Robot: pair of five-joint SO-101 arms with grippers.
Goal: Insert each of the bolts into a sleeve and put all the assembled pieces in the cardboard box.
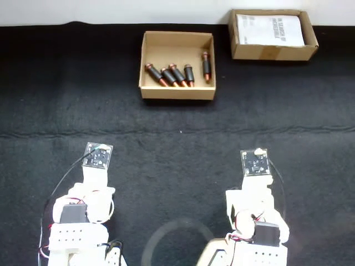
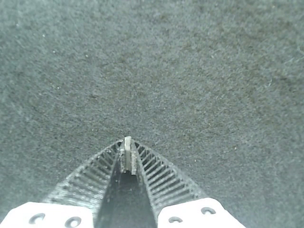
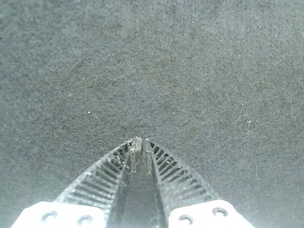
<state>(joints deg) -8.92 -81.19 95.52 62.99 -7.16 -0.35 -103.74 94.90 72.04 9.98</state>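
Apparently task done, or nearly so. Five assembled pieces (image 1: 169,77) lie in cardboard box (image 1: 177,93) at far side of table; no loose bolt or sleeve in view on black mat (image 1: 177,155).

- Four pieces bunched at box's left-centre, long axes slanted, orange tips toward near-right.
- Fifth piece (image 1: 207,67) apart by right wall, axis nearly straight far-to-near.
- Left gripper (image 2: 128,142) and right gripper (image 3: 141,141): tips pressed together, nothing held, over bare mat, well apart from box.

Left to do, by my judgement: nothing.
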